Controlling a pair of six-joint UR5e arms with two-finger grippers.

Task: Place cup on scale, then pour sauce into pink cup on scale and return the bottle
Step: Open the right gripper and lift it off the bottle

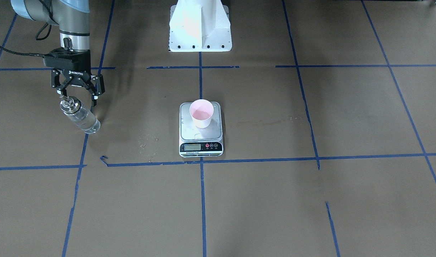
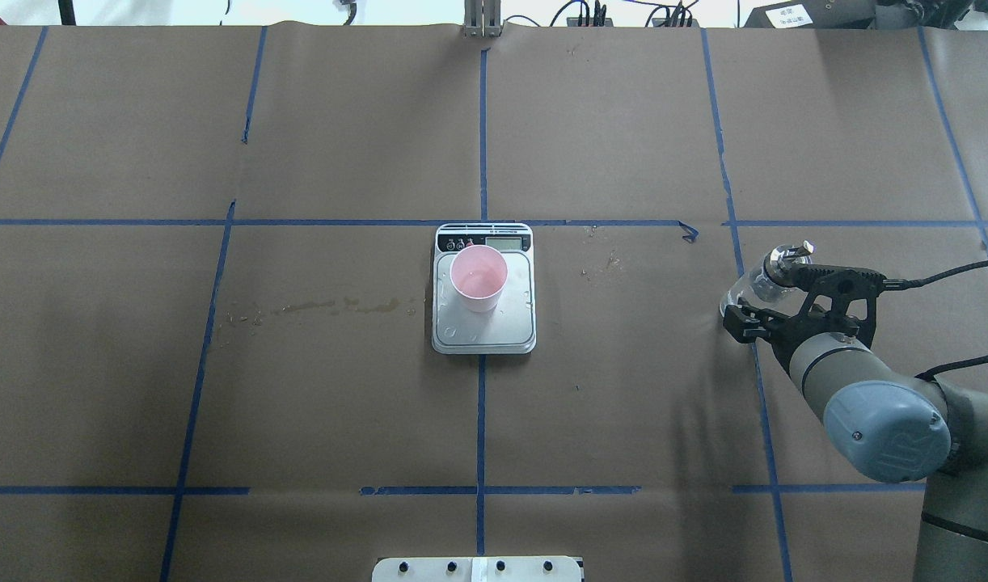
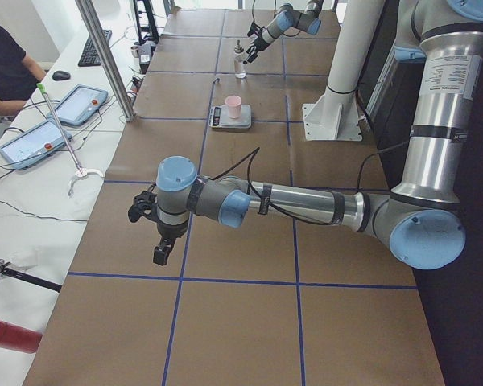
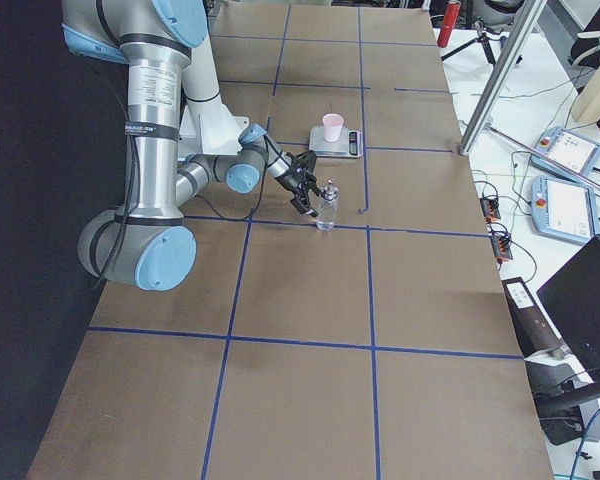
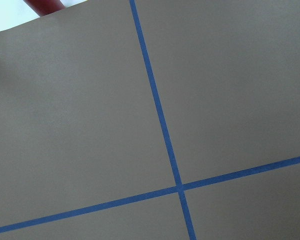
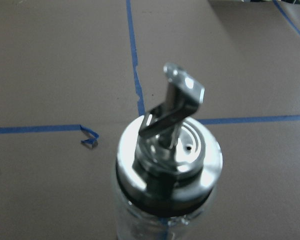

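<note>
Front-facing view: the pink cup point(image 1: 201, 113) stands upright at about the middle of the scale point(image 1: 200, 137) platform, near the centre of the brown worktop point(image 1: 275, 200). Well off to the view's left, the glass bottle point(image 1: 80, 117) stands on the worktop beside a line of blue tape point(image 1: 75, 192). The right claw point(image 1: 78, 98) hangs just over it. Its fingers are spread wider than the bottle and grip nothing, and the silver cap point(image 1: 69, 105) sits below and between them.

Overhead view: the bottle is at the right side, well apart from the scale, and the claw's open fingers straddle its top.

Left side view: the far arm reaches to the bottle. The near arm holds the left claw point(image 3: 160, 251) low over bare worktop, well away from the scale; it is fully open.

Right side view: the bottle is upright by a tape crossing, with the right claw at its cap.

Left wrist view: mostly worktop and crossing tape show, and no fingers are in view.

Right wrist view: the cap and its bent spout point(image 6: 182, 95) fill the centre, seen from above, with no finger on them.
</note>
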